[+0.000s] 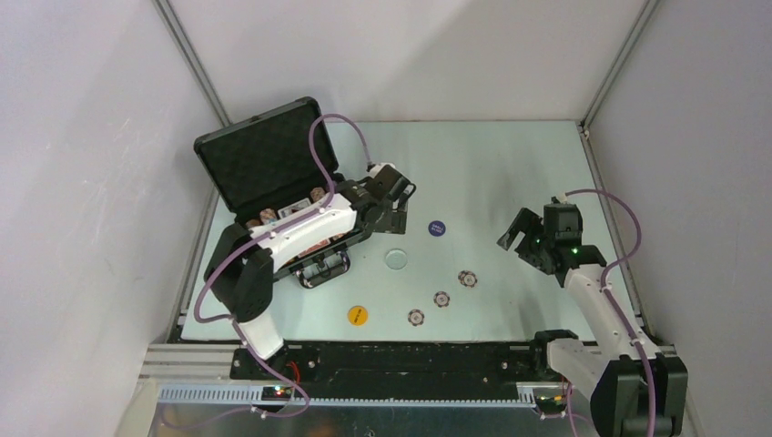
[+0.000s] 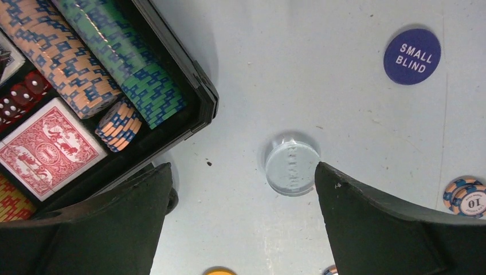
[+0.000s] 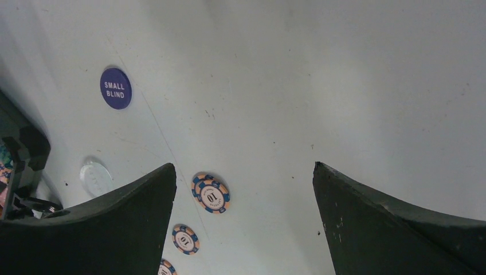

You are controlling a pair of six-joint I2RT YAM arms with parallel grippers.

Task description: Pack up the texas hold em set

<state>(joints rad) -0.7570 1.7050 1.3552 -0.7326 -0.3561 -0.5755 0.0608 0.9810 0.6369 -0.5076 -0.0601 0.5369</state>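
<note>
From above, the open case (image 1: 273,182) is seen at ten o'clock; four chips (image 1: 441,299) and three discs (image 1: 396,259) are left loose between centre and six. In the left wrist view, packed chip rows (image 2: 69,51) are shown, with the left gripper (image 2: 243,189) wide open and empty. In the right wrist view, the right gripper (image 3: 243,183) is likewise spread wide, with nothing held.

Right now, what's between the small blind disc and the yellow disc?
The clear disc lies about midway between the blue small blind disc and the yellow disc; the rest is bare table. The top view shows it best.
</note>
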